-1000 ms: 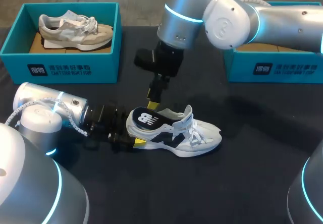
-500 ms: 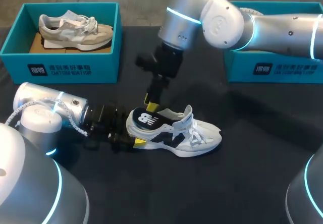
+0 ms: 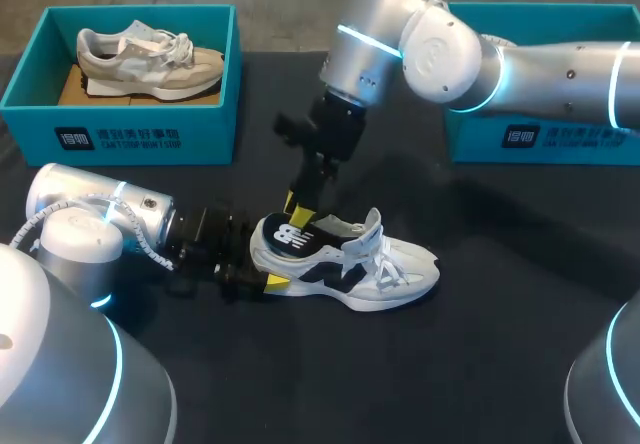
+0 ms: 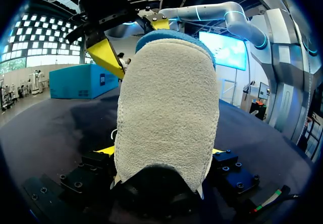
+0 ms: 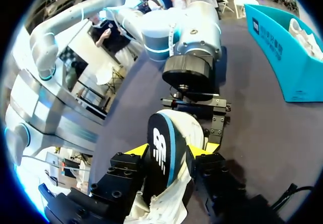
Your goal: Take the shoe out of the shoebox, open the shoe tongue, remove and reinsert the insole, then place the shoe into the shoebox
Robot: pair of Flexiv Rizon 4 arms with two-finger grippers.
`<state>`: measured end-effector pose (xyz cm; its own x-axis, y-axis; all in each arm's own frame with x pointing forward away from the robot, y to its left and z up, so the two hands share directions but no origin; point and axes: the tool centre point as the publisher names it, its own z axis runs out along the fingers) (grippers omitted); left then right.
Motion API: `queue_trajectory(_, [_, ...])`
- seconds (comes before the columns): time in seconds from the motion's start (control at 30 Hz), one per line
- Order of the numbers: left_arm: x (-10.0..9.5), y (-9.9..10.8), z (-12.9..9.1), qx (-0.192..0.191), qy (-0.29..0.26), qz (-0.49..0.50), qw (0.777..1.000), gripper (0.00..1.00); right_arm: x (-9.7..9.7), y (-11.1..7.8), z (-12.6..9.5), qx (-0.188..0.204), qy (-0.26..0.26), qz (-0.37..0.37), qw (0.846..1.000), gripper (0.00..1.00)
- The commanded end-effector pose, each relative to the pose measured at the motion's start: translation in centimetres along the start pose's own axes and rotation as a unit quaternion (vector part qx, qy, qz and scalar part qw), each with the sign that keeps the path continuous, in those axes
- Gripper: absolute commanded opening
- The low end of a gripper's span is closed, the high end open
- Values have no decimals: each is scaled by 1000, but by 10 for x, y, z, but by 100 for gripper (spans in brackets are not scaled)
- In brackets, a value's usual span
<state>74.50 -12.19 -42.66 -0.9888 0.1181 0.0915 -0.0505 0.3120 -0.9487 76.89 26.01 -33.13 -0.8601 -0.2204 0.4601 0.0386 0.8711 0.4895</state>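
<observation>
while the white and black shoe (image 3: 350, 264) stands on its sole on the dark table (image 3: 470, 364), out of any box, its toe points to my right and its heel points to my left. the left gripper (image 3: 264, 280) comes in low from the left and pinches the heel from two sides. in the left wrist view the fuzzy white heel (image 4: 166, 118) fills the space between its yellow tips.

the back end of the insole (image 3: 290, 234) sticks up out of the shoe. it is black with a white mark and a blue edge. the tongue (image 3: 372, 226) stands up, and the white laces (image 3: 388, 264) lie loose toward the toe.

the right arm comes in from the right and goes past the middle. the right gripper (image 3: 298, 206) points down, right at the top of the raised insole end. i cannot tell if it is pinching the insole or is only close to it.

the shoebox (image 3: 540, 139) is at the far right, well apart from the shoe, and the arm hides most of it. a second teal box (image 3: 130, 134) at the far left holds a tan shoe (image 3: 150, 62).
</observation>
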Motion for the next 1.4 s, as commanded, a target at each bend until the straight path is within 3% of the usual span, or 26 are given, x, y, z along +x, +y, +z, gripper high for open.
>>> queue_trajectory(0.03, [-1,2,1,-1,-1,0,1000,0,-5,-2,7,-5,6,-2,1000,43])
queue_trajectory(0.17, [-1,2,1,-1,-1,0,1000,0,-2,-2,8,1,3,1,1000,34])
queue_trajectory(0.33, [-1,2,1,-1,-1,0,1000,0,1,-5,8,1,5,1,1000,30])
queue_trajectory(1.4, [-1,2,1,-1,-1,0,1000,0,2,-22,22,-3,33,3,999,25])
